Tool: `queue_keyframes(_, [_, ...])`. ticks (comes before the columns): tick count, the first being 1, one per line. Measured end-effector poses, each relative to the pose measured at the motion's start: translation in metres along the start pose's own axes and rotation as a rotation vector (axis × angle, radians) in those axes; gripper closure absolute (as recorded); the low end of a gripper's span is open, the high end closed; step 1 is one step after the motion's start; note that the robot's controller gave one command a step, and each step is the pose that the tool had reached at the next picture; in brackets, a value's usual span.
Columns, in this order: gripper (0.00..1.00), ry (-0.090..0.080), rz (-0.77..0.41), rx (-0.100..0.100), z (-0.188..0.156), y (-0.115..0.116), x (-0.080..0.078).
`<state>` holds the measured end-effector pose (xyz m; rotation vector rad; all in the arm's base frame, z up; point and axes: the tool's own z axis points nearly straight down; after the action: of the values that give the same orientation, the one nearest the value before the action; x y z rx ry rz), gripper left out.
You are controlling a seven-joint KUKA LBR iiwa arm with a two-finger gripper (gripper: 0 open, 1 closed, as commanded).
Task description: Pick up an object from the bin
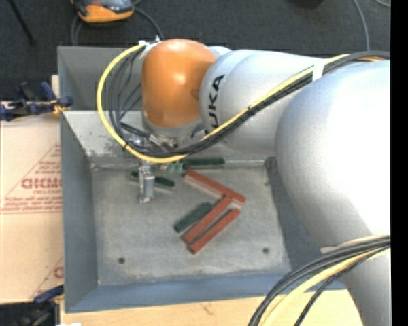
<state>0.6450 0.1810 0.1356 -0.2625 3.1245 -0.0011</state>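
Dark floor (190, 5) beyond tan boards; grey metal bin (78, 202) set on them, its bottom mostly bare.

Gripper (145, 190) hung low in the far-left part of the bin, tip close to the bottom. Open or closed: could not tell, since it showed as one narrow grey piece under the wrist.

- Short dark green stick (164, 180) lay just right of the gripper, roughly level with it, apparently touching or passing behind it. Could not tell whether it was gripped.
- Slanting red-brown stick (214, 187) lay further right, running toward the near right.
- Longer red-brown stick (214, 228) met its near end, the two forming a V at mid-bin.
- Second dark green stick (194, 216) lay along the left side of the longer red-brown one, touching it.
- Far green stick (205, 161) lay along the foot of the far wall, its left end under the wrist.

Above the gripper, the orange cover (173, 80) and a yellow cable (105, 87) loop hid the far-left corner. The arm (313, 128) covered the right side of the bin. An orange-and-black device (100, 2) sat on the floor beyond the far wall.
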Motion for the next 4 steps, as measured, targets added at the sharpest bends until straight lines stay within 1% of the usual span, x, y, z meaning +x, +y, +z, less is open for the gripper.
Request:
queue_keyframes(1, [0.00, 0.003, -0.093, 0.000, -0.010, -0.029, 0.005])
queue_keyframes(2, [0.00, -0.008, -0.236, 0.001, 0.034, -0.048, 0.010])
queue_keyframes(3, [1.00, 0.000, -0.082, -0.003, 0.063, -0.073, 0.025])
queue_keyframes(4, [1.00, 0.000, -0.081, -0.003, 0.063, -0.073, 0.025])
